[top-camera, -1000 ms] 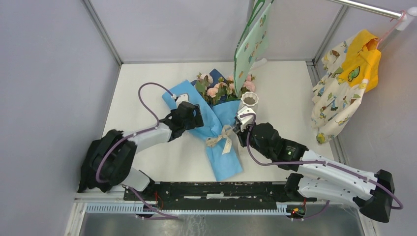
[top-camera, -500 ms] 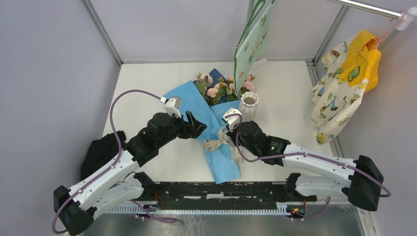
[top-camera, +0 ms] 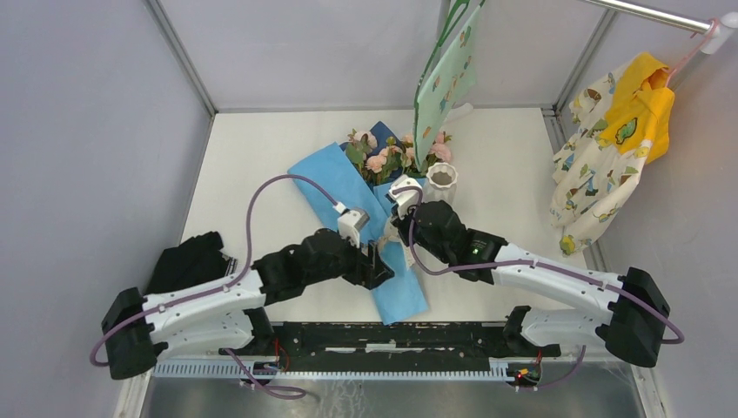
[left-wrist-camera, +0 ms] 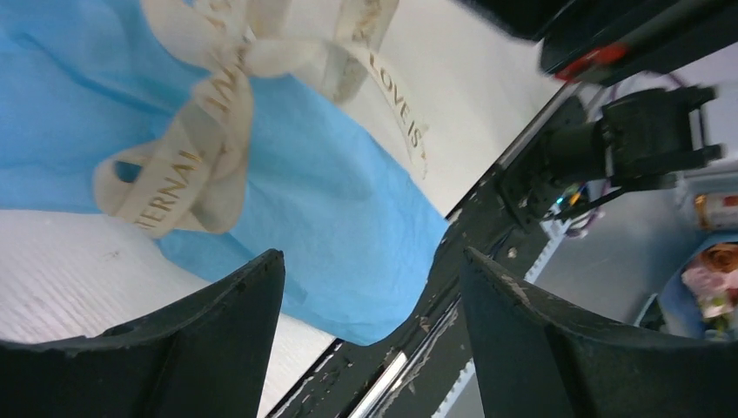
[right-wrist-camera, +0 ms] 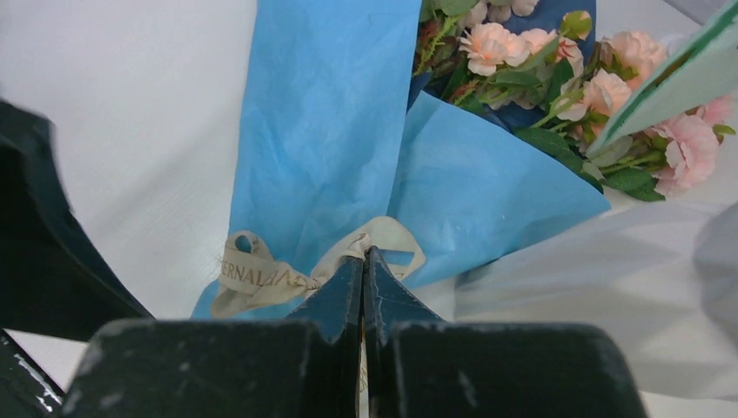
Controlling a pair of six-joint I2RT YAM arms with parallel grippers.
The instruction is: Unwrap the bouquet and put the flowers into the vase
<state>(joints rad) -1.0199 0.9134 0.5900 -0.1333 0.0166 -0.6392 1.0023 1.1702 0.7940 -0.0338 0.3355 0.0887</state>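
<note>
Left claw (top-camera: 378, 266) swung inward, right claw (right-wrist-camera: 364, 258) at ribbon (right-wrist-camera: 259, 277)

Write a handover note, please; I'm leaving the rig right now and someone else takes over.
Left gripper: open, over the ribbon, holding nothing.
Right gripper: shut, tips at the ribbon knot; whether it pinches ribbon is unclear.
Bouquet: lying on the table, wrapped and tied. Vase: upright beside the flowers.
Done: nothing yet.
Left: untie ribbon, open the wrap, put flowers into vase.
</note>
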